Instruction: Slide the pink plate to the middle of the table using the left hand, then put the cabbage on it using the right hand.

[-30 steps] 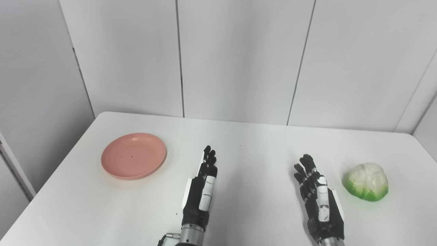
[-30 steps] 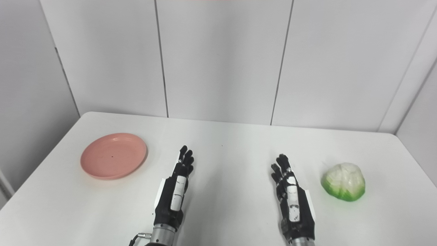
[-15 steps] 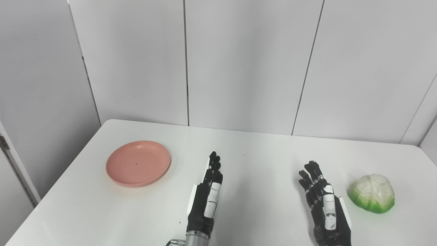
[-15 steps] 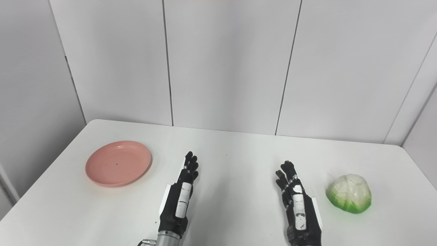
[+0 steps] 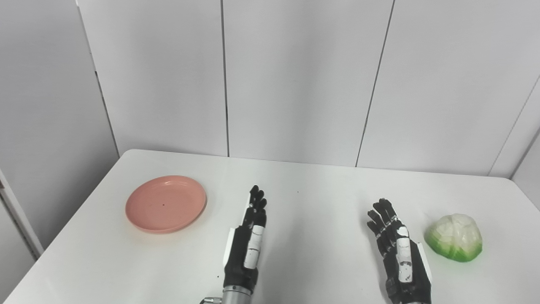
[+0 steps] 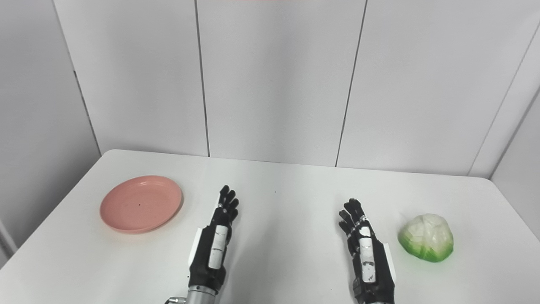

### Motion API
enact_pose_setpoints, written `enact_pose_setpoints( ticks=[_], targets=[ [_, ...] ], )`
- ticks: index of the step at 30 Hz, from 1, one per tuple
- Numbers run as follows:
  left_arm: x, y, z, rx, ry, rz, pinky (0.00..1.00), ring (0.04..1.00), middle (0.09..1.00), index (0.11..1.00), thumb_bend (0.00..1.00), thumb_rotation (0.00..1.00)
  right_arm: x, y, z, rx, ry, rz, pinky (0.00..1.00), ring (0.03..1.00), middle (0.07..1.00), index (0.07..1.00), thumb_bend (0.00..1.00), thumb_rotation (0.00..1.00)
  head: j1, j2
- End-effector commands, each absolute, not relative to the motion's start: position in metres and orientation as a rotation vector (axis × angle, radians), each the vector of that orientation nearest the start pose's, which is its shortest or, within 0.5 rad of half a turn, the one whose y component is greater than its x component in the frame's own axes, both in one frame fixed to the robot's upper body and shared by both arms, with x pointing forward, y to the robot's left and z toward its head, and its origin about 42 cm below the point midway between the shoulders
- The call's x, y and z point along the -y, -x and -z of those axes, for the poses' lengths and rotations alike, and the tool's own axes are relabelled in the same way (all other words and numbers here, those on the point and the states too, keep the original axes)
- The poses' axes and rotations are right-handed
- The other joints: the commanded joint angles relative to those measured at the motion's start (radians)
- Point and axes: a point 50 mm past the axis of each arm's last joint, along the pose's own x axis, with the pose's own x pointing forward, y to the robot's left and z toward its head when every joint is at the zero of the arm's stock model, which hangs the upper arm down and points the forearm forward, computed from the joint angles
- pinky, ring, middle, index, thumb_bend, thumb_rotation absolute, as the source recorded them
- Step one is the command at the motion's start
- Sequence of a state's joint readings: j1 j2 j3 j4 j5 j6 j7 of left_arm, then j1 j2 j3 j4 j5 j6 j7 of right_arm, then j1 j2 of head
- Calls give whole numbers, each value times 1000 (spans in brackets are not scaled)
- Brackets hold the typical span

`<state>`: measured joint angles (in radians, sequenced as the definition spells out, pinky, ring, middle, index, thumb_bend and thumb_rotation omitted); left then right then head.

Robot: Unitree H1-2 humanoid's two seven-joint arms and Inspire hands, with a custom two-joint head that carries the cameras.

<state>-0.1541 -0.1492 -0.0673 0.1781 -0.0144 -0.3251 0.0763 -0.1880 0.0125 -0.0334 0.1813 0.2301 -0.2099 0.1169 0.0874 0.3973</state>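
Note:
A round pink plate (image 5: pixel 166 203) lies empty on the left part of the white table (image 5: pixel 303 181). A pale green and white cabbage (image 5: pixel 454 237) sits near the right side. My left hand (image 5: pixel 248 245) hovers low over the table's front middle, fingers stretched forward, open and holding nothing, a short way right of the plate. My right hand (image 5: pixel 398 253) is likewise open with fingers apart, just left of the cabbage and not touching it. In the right eye view the same plate (image 6: pixel 141 204), cabbage (image 6: pixel 426 237), left hand (image 6: pixel 215 242) and right hand (image 6: pixel 365 253) appear.
Grey wall panels (image 5: pixel 295 76) stand right behind the table's far edge. The table's left edge runs close to the plate, with a gap to the side wall beyond it.
The whole picture has shifted slightly, so the camera moved. Both hands keep about the same open pose; plate and cabbage stay where they were.

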Motion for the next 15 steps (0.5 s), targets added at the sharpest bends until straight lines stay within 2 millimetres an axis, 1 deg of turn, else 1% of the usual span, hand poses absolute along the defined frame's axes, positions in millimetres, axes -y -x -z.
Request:
enact_pose_setpoints(
  ticks=[1, 2, 3, 4, 5, 6, 9, 10, 11, 13, 14, 15],
  targets=[
    [-142, -337, -148, 380, 163, 33, 1000, 983, 1000, 988, 871, 936, 204, -304, -54, -22, -248, -51, 930, 909, 917, 900, 799, 930, 9, 11],
    [-146, -339, -156, 398, 147, 33, 994, 970, 991, 949, 900, 958, 204, -303, -55, -27, -250, -50, 927, 907, 917, 900, 777, 938, 9, 11],
    [-151, -344, -168, 429, 129, 28, 990, 963, 986, 929, 914, 970, 203, -303, -56, -33, -256, -48, 926, 906, 917, 900, 767, 943, 11, 13],
    [-155, -347, -176, 449, 118, 24, 964, 946, 947, 861, 937, 970, 202, -303, -56, -38, -261, -47, 922, 906, 919, 901, 747, 952, 11, 13],
    [-161, -352, -186, 481, 88, 17, 955, 940, 934, 838, 945, 971, 202, -303, -57, -40, -264, -46, 921, 906, 919, 901, 740, 955, 14, 25],
    [-165, -355, -194, 502, 66, 11, 912, 917, 888, 792, 951, 992, 201, -303, -58, -43, -266, -46, 926, 910, 926, 907, 731, 968, 14, 25],
    [-182, -369, -214, 554, 52, 9, 909, 908, 860, 778, 958, 977, 200, -304, -61, -47, -274, -41, 934, 913, 929, 907, 720, 973, 7, 37],
    [-187, -373, -218, 565, 61, 13, 919, 892, 849, 764, 963, 950, 199, -304, -62, -49, -276, -39, 932, 910, 926, 904, 718, 969, 7, 37],
    [-195, -380, -224, 582, 66, 10, 925, 884, 843, 756, 965, 936, 198, -304, -63, -50, -277, -36, 931, 909, 925, 902, 718, 968, 3, 44],
    [-212, -393, -234, 614, 56, -4, 899, 832, 805, 721, 960, 930, 197, -304, -65, -52, -278, -32, 925, 905, 921, 900, 713, 964, 2, 46],
    [-220, -398, -238, 626, 50, -15, 869, 801, 790, 710, 950, 934, 196, -304, -66, -53, -279, -31, 918, 904, 920, 898, 708, 963, 3, 48],
    [-224, -401, -240, 633, 47, -21, 859, 791, 787, 707, 948, 933, 196, -304, -67, -54, -279, -31, 915, 903, 919, 898, 706, 964, 3, 48]
  ],
)
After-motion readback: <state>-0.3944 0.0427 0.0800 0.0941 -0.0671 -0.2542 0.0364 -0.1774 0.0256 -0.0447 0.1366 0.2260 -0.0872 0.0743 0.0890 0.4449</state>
